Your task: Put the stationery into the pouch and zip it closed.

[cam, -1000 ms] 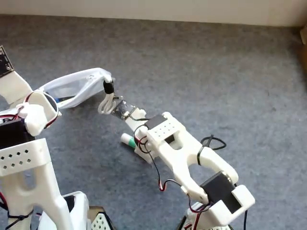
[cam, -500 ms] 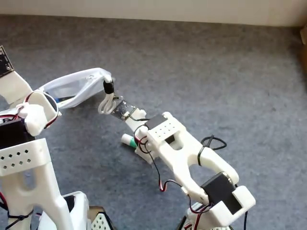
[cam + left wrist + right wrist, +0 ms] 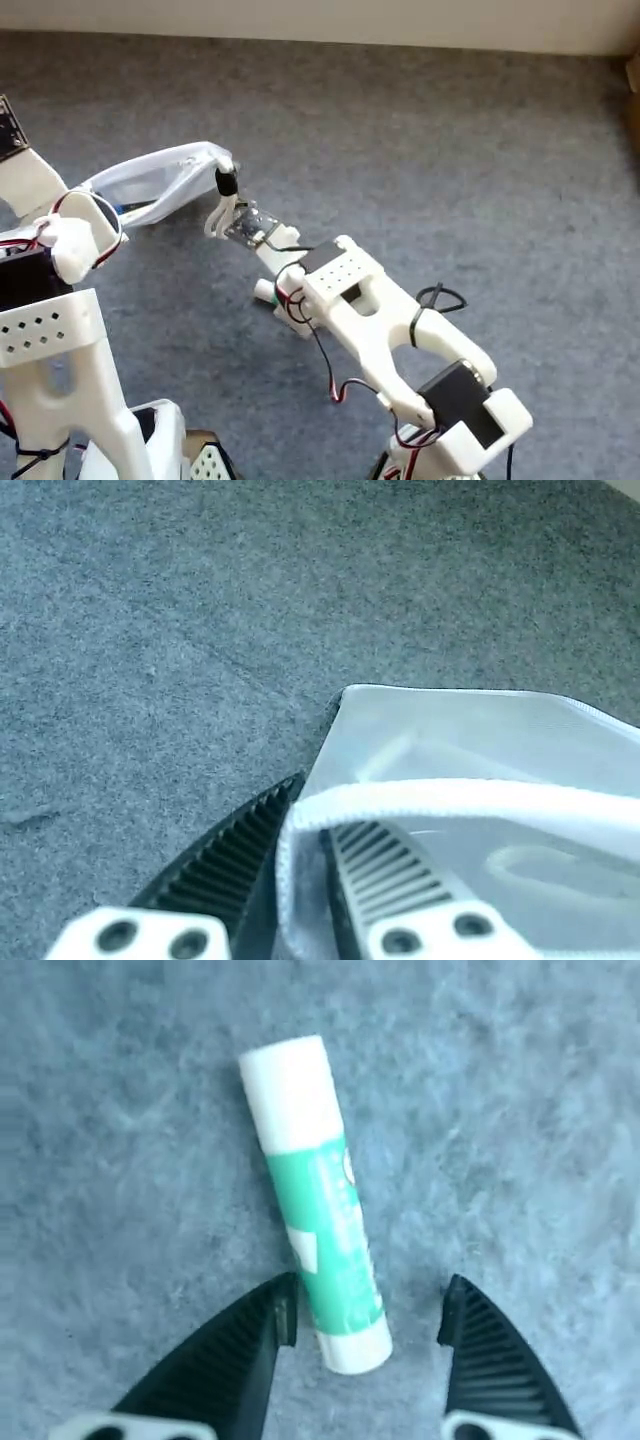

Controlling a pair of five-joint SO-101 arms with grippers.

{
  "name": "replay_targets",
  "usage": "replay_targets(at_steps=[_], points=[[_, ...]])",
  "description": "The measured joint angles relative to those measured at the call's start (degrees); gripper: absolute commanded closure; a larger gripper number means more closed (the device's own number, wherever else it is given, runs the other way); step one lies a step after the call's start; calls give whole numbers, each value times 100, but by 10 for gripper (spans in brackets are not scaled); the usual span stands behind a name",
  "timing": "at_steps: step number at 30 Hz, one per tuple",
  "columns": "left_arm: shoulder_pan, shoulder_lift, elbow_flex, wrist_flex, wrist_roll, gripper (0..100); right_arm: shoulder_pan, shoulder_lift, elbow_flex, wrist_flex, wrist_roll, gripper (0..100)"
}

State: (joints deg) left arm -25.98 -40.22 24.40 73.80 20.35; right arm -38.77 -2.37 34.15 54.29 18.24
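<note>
The right pincer (image 3: 372,1292) is hovering spread over the glue stick (image 3: 315,1200), the surface (image 3: 520,1110) stretching all round it. The left pincer (image 3: 305,852) is pinching the pouch (image 3: 470,750) by its rim.

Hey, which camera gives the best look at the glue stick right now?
The right wrist view: the whole glue stick lies on the carpet, its end between the open right gripper. The high view catches just its white tip beneath an arm. The left wrist view looks at the pouch.
</note>
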Motion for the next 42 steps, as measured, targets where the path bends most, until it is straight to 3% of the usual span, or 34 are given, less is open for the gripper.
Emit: replay_targets(at_steps=[5,17,24,34,42], points=[[0,0,0,0,0,992,-158,0,0,-466,-457,780],[0,0,0,0,0,992,-264,633,-9,-1046,-501,783],[0,0,0,0,0,992,-229,738,-79,-1090,-466,960],[0,0,0,0,0,992,-229,809,-158,-1064,53,990],[0,0,0,0,0,992,-237,765,-343,-114,88,984]])
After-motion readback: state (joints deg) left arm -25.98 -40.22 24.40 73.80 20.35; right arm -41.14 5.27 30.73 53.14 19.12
